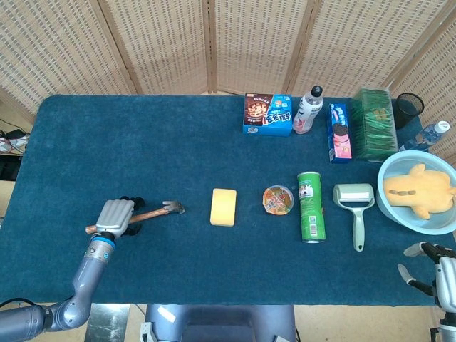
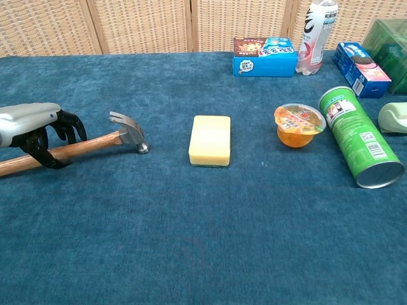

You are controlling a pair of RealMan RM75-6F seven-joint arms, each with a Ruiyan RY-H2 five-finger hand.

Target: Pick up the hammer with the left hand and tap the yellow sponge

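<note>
The hammer (image 1: 158, 211) lies flat on the blue table, wooden handle to the left, metal head (image 2: 129, 131) to the right. My left hand (image 1: 116, 216) sits over the middle of the handle (image 2: 89, 145); in the chest view its dark fingers (image 2: 68, 125) arch behind the handle and the thumb curls in front, with gaps showing, so it does not grip. The yellow sponge (image 1: 224, 206) rests flat just right of the hammer head, untouched, also clear in the chest view (image 2: 210, 140). My right hand (image 1: 436, 265) hangs at the table's near right corner, fingers apart, holding nothing.
Right of the sponge stand a jelly cup (image 2: 299, 125), a green can on its side (image 2: 360, 135) and a lint roller (image 1: 355, 203). A blue basin (image 1: 390, 169) holds a yellow plush. Snack boxes (image 1: 267, 113) and a bottle (image 1: 308, 110) line the back.
</note>
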